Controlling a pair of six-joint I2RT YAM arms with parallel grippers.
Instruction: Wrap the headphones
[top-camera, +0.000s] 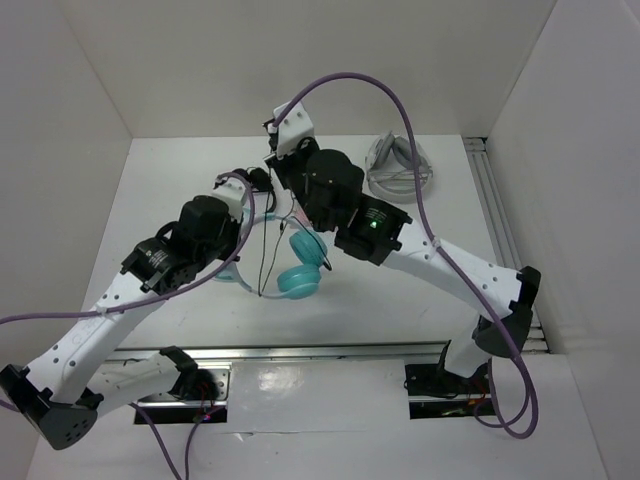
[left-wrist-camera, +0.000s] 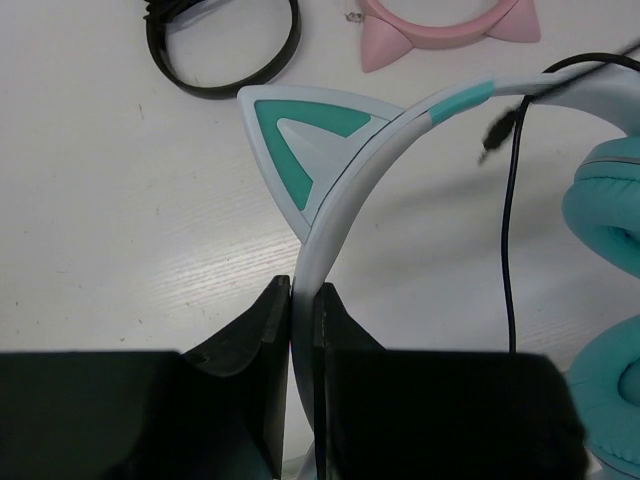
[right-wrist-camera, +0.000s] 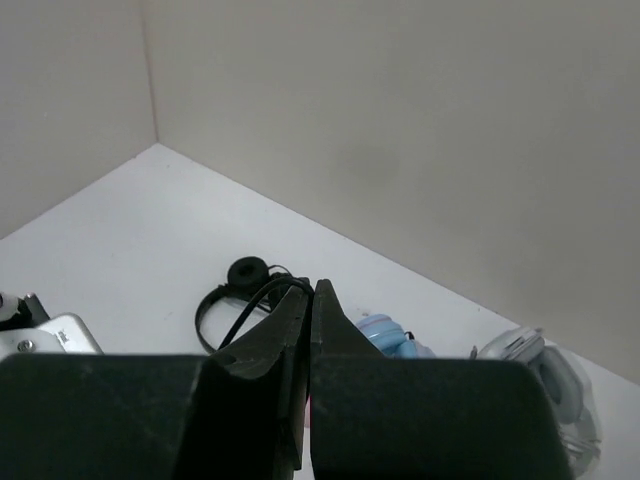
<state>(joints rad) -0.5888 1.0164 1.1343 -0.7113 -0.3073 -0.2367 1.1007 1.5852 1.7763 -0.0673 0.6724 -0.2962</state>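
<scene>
The teal headphones (top-camera: 300, 278) sit near the middle of the surface (left-wrist-camera: 120, 200), held between the two arms with their ear cups (left-wrist-camera: 605, 215) low. The left fingers (left-wrist-camera: 260, 340) are closed narrow on the white headband (left-wrist-camera: 345, 200), gripping it edge-on just below the teal cat ear (left-wrist-camera: 300, 140), which stands at 12 o'clock from them in the left wrist view, with the cups off at 3 o'clock. The right fingers (right-wrist-camera: 270, 340) are raised and pressed almost together. A thin black strand runs up to their tips, and I take it to be the cable (left-wrist-camera: 510, 260) pinched there, though the view is tight. The plug (left-wrist-camera: 497, 135) dangles free beside the headband. The headphones look light. The band is stiff plastic with some spring, so it makes a sound anchor, and the flat stretch by the ear is a better hold than the soft, rounded cups. The cable is limp and slick and will sag or slip unless kept lightly taut. It is best gripped close to where the next turn goes, and never yanked at the plug or at the cup joint. A black pair (left-wrist-camera: 222, 50) at 11 o'clock and a pink band (left-wrist-camera: 440, 30) at 1 o'clock lie apart from the work, as does a white headset (top-camera: 400, 168) at the back.
</scene>
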